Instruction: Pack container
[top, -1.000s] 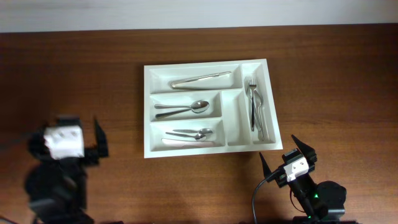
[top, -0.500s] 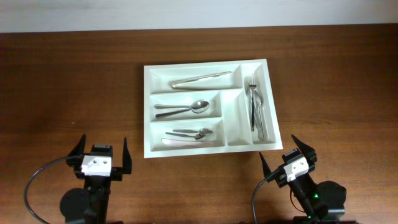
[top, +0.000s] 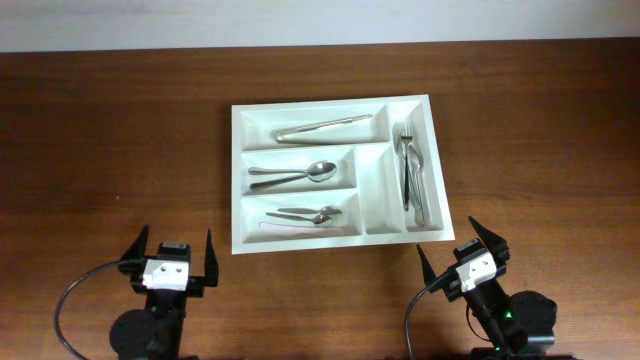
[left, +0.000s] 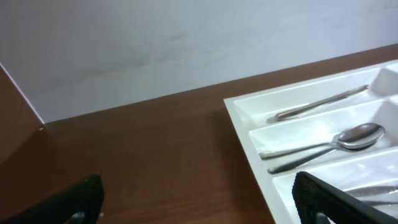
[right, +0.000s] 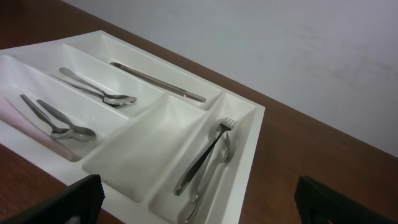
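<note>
Retreating left pincer (top: 177, 240), jaws apart

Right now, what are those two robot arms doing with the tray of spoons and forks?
Nothing is being held at this moment. The left gripper and the right gripper are both open and empty, near the front edge of the table, neither touching the white tray. In the tray, a knife, spoons and forks lie sorted in separate slots. One narrow slot is empty.
</note>
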